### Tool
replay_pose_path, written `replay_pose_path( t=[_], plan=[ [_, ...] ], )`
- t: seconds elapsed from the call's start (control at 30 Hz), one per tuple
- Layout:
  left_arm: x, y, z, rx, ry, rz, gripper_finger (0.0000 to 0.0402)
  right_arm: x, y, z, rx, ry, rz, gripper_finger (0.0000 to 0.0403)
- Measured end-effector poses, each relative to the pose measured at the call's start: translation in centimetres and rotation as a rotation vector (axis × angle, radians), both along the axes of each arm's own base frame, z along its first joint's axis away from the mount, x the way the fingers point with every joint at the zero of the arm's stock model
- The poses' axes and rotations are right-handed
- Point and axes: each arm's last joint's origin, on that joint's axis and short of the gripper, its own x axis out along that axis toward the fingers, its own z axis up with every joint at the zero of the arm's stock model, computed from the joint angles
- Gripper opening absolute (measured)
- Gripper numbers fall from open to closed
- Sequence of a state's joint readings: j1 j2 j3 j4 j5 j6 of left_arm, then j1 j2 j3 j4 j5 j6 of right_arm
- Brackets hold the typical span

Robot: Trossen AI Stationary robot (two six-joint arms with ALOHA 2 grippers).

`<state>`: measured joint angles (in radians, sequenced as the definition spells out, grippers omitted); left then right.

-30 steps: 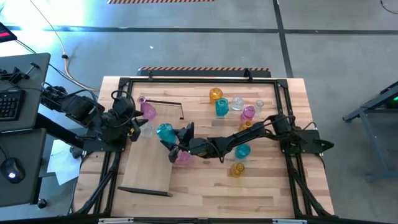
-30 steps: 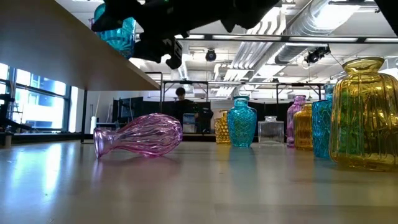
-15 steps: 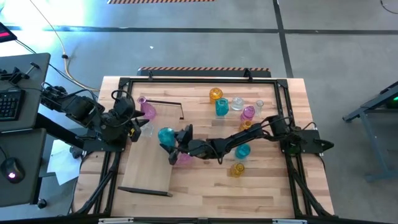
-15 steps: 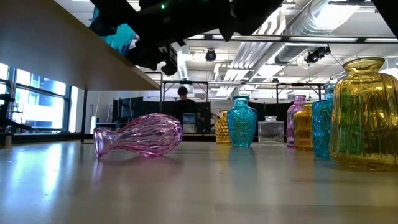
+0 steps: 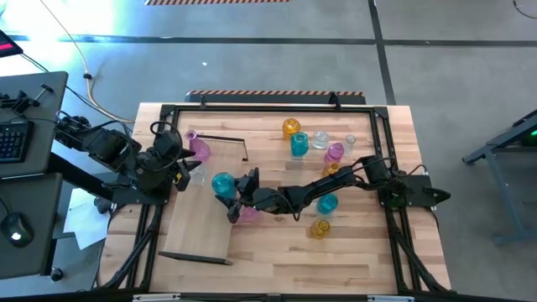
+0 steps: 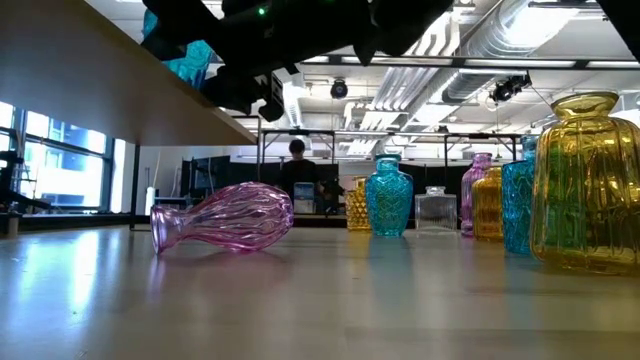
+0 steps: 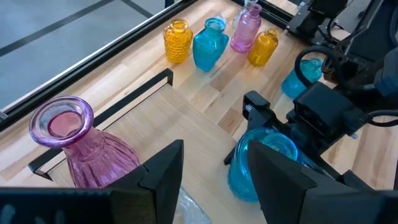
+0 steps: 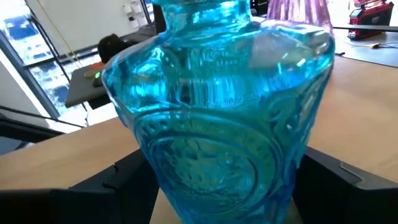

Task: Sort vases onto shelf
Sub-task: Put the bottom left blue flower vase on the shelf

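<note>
The teal vase (image 5: 223, 182) stands upright on the shelf (image 5: 201, 226), looking rigid, slick and breakable, so it is best gripped across its broad belly. The right gripper (image 5: 232, 195) straddles it, fingers spread beside the glass. The left gripper (image 5: 186, 172) waits open by a pink vase (image 5: 200, 148).

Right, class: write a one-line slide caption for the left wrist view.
Right gripper around a teal vase on the shelf, beside an upright pink vase.

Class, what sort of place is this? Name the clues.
Probably a robotics lab or workshop: exposed ceiling ducts, a desk with a keyboard beside the table, and two robot arms handling glass vases.
</note>
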<state>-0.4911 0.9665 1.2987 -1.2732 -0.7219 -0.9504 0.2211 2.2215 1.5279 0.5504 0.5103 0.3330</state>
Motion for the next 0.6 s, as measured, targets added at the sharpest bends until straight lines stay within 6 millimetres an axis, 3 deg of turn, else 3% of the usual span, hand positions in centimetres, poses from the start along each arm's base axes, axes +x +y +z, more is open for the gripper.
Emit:
replay_pose_path(
  t=[0.27,0.6],
  plan=[
    [0.0,0.0,0.0,0.001,0.0,-0.001,0.017,1.2,0.3,2.4,-0.051,0.092,0.07,0.0287],
    [0.0,0.0,0.0,0.004,-0.001,0.002,0.017,1.4,0.3,2.7,-0.047,0.107,0.106,0.0287]
  ],
)
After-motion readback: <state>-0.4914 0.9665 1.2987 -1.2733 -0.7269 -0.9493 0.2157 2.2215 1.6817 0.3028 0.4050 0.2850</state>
